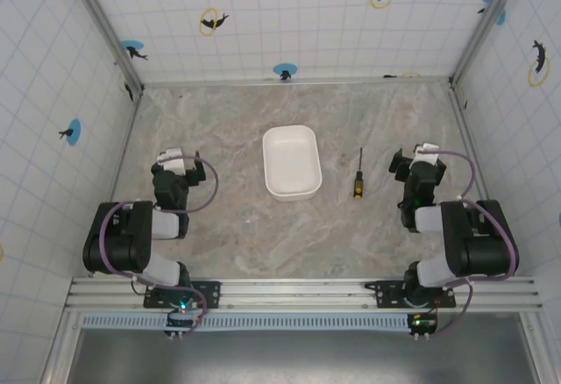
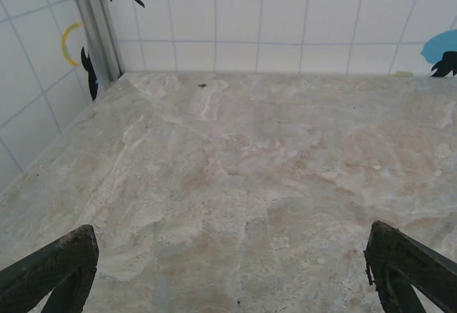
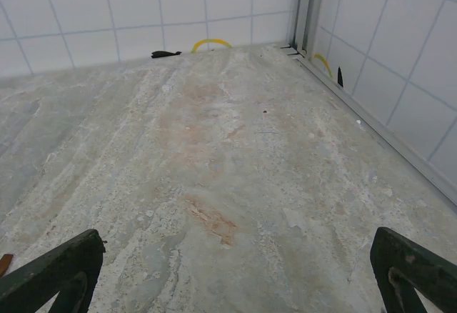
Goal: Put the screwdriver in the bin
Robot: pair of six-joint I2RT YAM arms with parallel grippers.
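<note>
I see screwdriver (image 1: 358,174) on bench (image 1: 228,121), right of bin (image 1: 267,160), apart (handle near end). Left pincer (image 2: 230,231), right pincer (image 3: 237,233) gape wide, empty.

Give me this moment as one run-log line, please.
screwdriver on table right of bin, apart; bin empty; left pincer open; right pincer open; not started

Bright, even light falls from above, with no glare on the table (image 1: 228,130) and only a thin soft shadow along the near side of the white bin (image 1: 266,163). The overhead view is sharp. The wrist views are softer, with the left gripper (image 2: 228,277) and right gripper (image 3: 235,274) dark and slightly blurred at the near corners.
</note>
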